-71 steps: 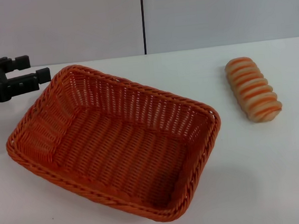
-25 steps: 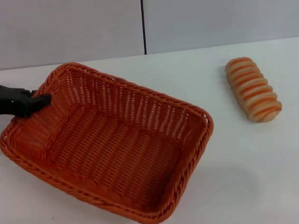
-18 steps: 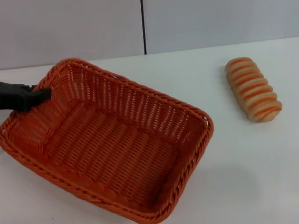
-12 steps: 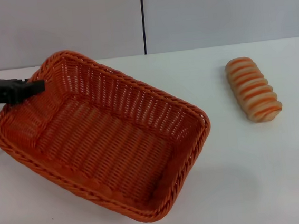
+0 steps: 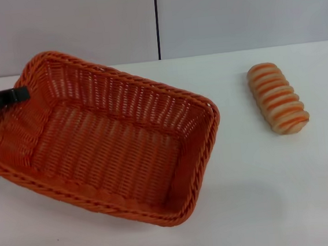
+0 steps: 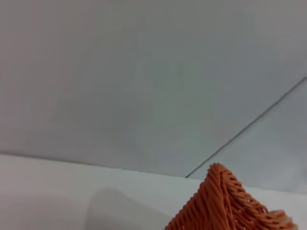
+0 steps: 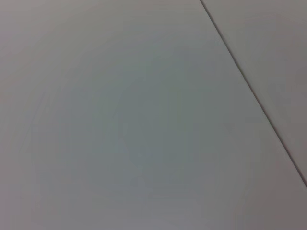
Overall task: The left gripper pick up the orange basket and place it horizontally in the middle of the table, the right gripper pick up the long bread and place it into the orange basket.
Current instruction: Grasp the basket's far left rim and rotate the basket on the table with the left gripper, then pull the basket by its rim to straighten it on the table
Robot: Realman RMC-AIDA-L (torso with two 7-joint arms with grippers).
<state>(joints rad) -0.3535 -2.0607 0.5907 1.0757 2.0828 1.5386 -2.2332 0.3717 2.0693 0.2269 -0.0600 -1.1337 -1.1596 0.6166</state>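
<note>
Compared with 0.5 s ago, the orange basket (image 5: 99, 142) sits further toward the robot's left and its far-left corner is raised higher; the left gripper (image 5: 17, 94) has moved left with it, so less of it shows at the frame edge. The long bread (image 5: 278, 97) has not moved.

The left gripper's black fingers are closed on the basket's braided rim at the far-left corner, holding that end tilted up. The basket's opposite, near-right corner appears to rest on the table (image 5: 275, 193). The left wrist view shows 1 raised corner of the basket (image 6: 225, 206).

The long bread lies on the table, well apart from the basket, on the robot's right. The right gripper is outside every view.
</note>
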